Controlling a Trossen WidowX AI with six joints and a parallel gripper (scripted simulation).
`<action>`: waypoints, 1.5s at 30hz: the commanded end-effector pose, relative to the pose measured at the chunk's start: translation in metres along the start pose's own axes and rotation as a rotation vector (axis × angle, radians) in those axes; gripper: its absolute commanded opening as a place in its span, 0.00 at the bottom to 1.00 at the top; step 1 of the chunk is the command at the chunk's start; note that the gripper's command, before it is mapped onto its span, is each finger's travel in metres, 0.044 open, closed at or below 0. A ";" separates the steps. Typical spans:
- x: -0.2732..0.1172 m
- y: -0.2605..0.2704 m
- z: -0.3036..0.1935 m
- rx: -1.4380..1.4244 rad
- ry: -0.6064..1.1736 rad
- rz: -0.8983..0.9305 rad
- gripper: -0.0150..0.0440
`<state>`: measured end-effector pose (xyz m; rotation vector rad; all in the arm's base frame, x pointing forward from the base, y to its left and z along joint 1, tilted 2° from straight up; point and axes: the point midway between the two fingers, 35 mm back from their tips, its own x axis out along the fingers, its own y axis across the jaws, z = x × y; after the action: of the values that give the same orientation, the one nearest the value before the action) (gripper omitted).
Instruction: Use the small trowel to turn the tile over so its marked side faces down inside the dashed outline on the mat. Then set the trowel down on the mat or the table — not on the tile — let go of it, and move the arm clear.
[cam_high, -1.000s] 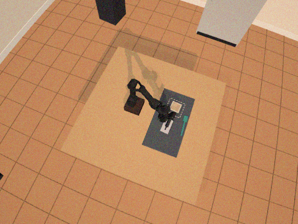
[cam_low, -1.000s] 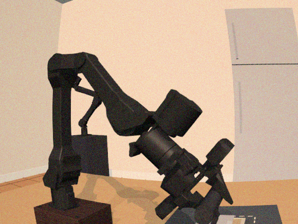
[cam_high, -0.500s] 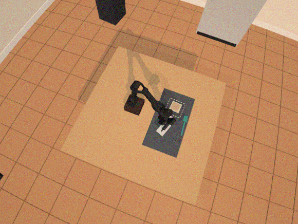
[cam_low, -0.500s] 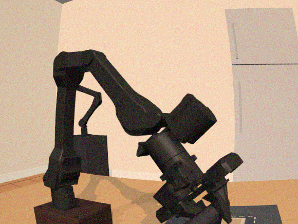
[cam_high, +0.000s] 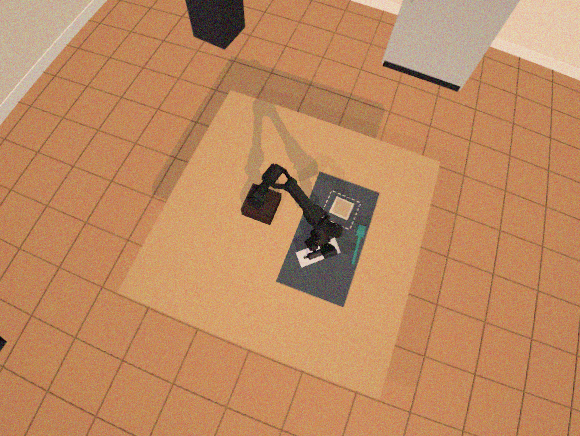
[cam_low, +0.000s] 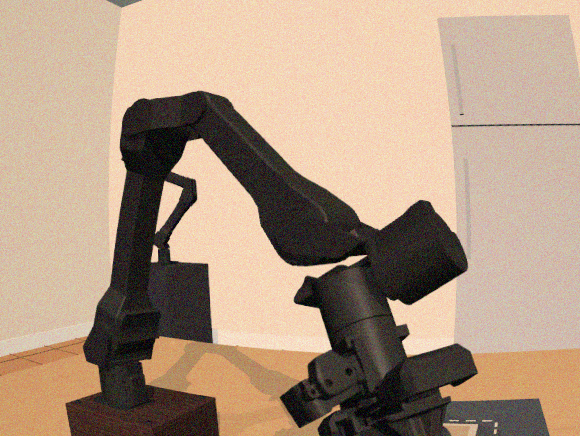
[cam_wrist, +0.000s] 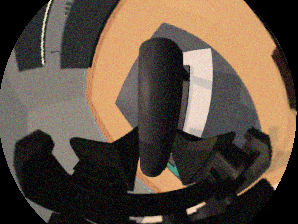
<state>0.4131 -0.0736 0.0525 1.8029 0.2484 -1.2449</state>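
A beige square tile (cam_high: 343, 207) lies flat inside the white dashed outline (cam_high: 327, 202) (cam_low: 470, 422) on the dark grey mat (cam_high: 325, 285) (cam_low: 520, 415). I cannot tell which face is up. My gripper (cam_high: 320, 250) (cam_wrist: 153, 127) is low over the mat, in front of the outline. It is shut on the trowel's dark handle (cam_wrist: 158, 96). The trowel's white flat blade (cam_high: 303, 258) (cam_wrist: 197, 92) rests on or just above the mat, apart from the tile. In the exterior view the fingertips are cut off by the bottom edge.
A teal long-handled tool (cam_high: 357, 245) (cam_wrist: 174, 173) lies on the mat right of the gripper. The arm's dark base block (cam_high: 260, 210) (cam_low: 145, 415) stands left of the mat on the tan table. A grey fridge (cam_high: 445, 35) (cam_low: 515, 175) and a dark cabinet (cam_high: 215, 20) (cam_low: 182, 300) stand beyond the table.
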 end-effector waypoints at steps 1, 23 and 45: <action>0.006 0.010 0.009 0.092 -0.076 0.009 0.25; 0.035 0.041 0.075 0.553 -0.529 0.121 0.25; 0.044 0.056 0.108 0.750 -0.740 0.286 0.25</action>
<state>0.3965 -0.1993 0.0382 1.7136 -0.9506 -1.8322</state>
